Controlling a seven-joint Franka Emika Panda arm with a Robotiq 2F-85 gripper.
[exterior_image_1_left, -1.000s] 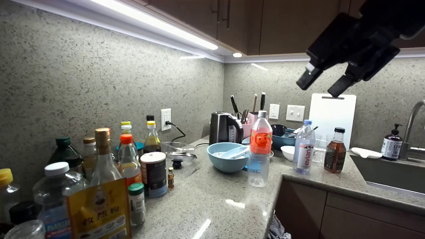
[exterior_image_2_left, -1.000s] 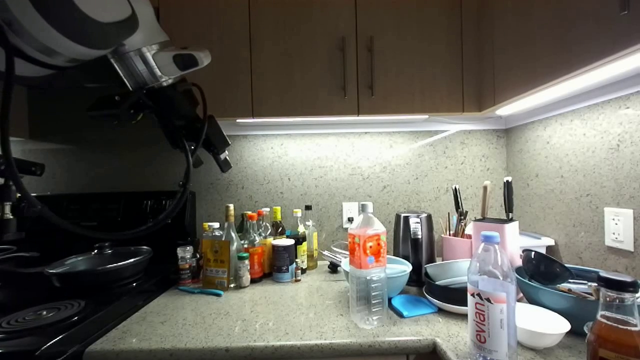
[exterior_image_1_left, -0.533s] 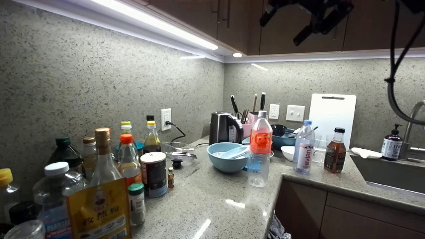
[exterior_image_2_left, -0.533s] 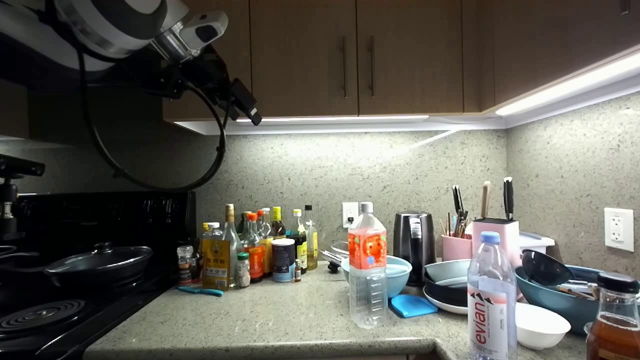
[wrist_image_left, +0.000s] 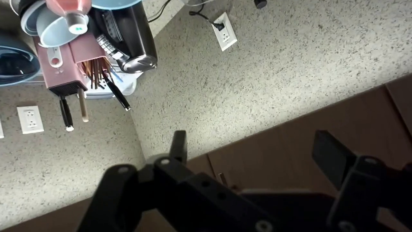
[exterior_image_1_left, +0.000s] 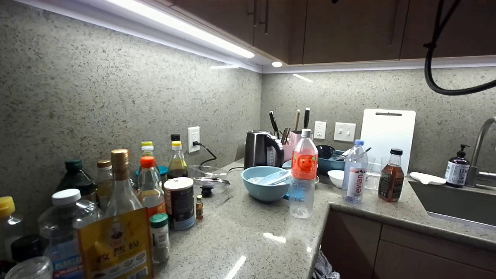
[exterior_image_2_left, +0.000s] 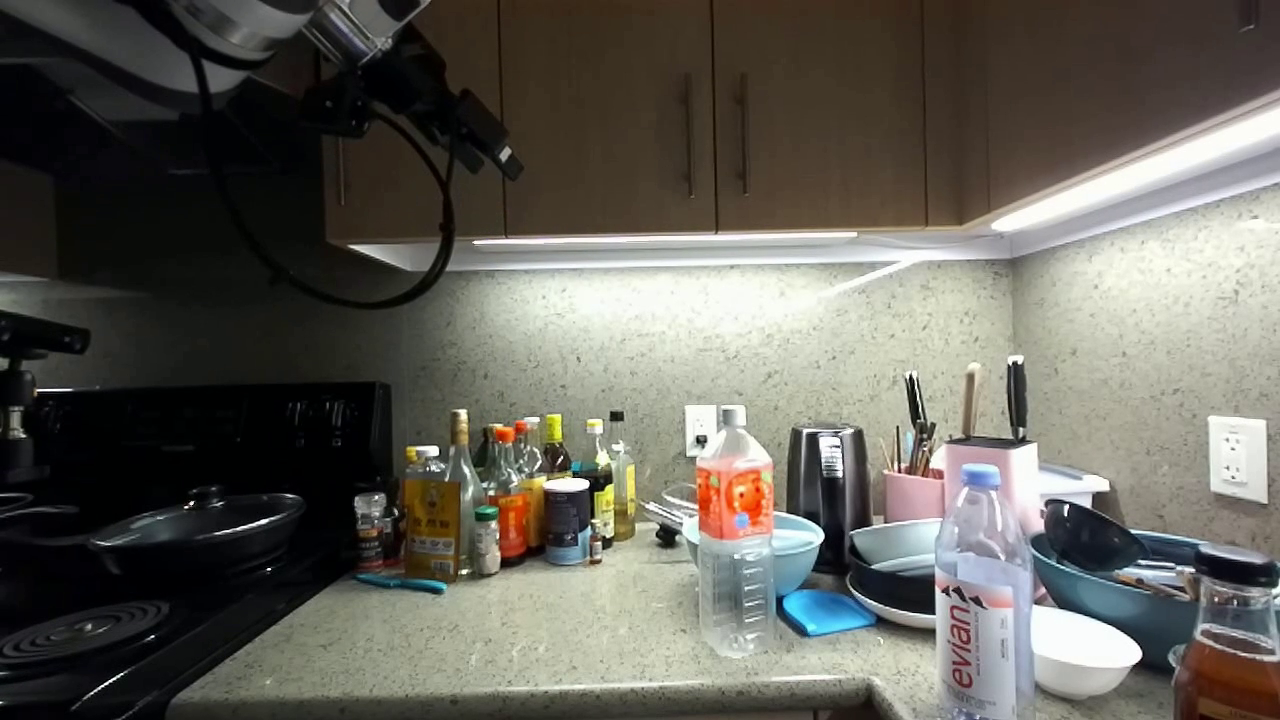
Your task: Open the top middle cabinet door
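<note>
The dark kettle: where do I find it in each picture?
In an exterior view: the dark kettle, near the middle.
In an exterior view: the dark kettle, below and right of centre.
Wrist view: the dark kettle, upper left, upside down.
Shared landmark: the plugged-in wall outlet.

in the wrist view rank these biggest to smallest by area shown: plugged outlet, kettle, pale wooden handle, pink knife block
Kettle, even partly covered
Pink knife block
Plugged outlet
Pale wooden handle

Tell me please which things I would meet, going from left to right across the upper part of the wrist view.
Teal bowl, pink knife block, dark kettle, wall outlet with a black plug, small black cap-like piece at the top edge.
</note>
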